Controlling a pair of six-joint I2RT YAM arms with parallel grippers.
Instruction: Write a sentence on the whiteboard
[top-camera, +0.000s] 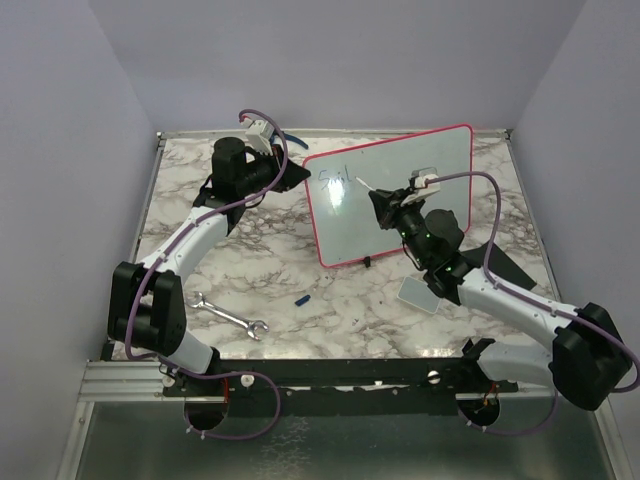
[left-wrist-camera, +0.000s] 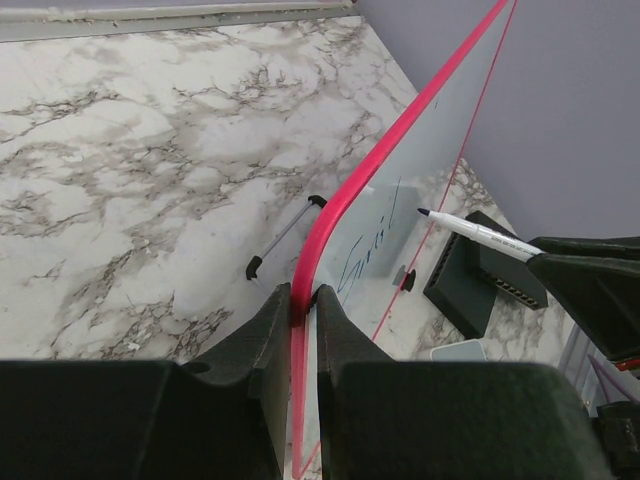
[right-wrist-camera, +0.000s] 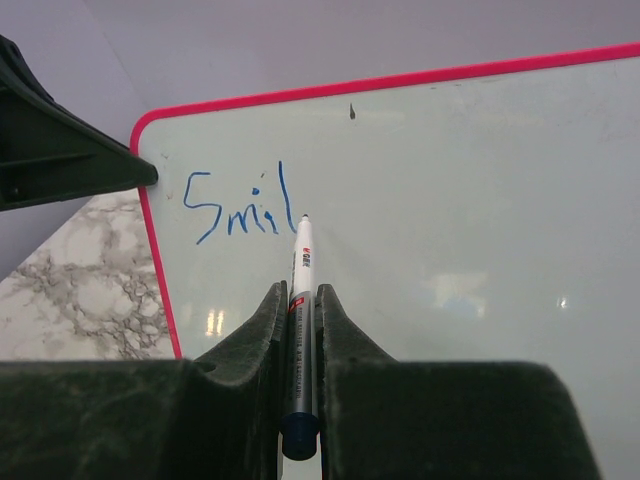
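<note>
Left end effector (left-wrist-camera: 303, 293) and right end effector (right-wrist-camera: 300, 292) both clamped tight.

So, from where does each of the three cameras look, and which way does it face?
Top view: high at the near side, looking down at the table and whiteboard; left arm and right arm show.
Left wrist: looks along the whiteboard's red edge, pinched by the left gripper.
Right wrist: faces the whiteboard front and blue writing; the right gripper holds a marker.
Shared: both wrist views show the marker and the writing.
</note>
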